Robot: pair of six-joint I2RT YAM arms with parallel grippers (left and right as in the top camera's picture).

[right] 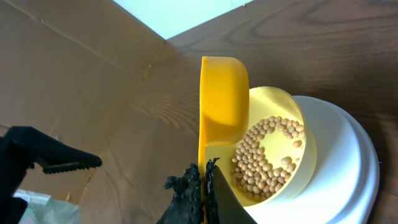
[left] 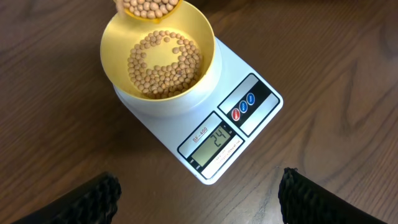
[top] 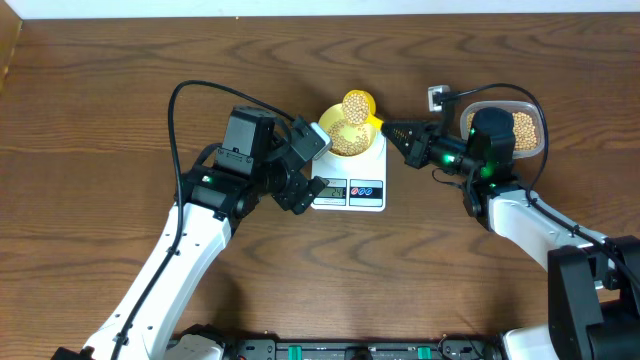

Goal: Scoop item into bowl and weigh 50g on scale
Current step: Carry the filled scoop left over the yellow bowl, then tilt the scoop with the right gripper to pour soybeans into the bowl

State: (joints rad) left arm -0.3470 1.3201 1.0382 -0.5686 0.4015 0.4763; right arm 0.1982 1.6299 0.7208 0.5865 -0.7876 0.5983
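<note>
The pale yellow-green bowl (top: 349,139) stands on the white scale (top: 362,178) and holds a layer of tan beans (left: 165,63). The scale's display (left: 215,142) reads 24. My right gripper (top: 392,130) is shut on the handle of a bright yellow scoop (top: 358,104), which holds beans above the bowl's far rim. In the right wrist view the scoop (right: 222,99) is beside the bowl (right: 292,130), with my fingers (right: 204,177) clamped on its handle. My left gripper (top: 315,150) is open and empty, just left of the scale; its fingertips (left: 199,193) point toward the scale.
A clear plastic tub of beans (top: 524,128) sits at the right behind my right arm. A small white camera is mounted on the right gripper. Cables loop above both arms.
</note>
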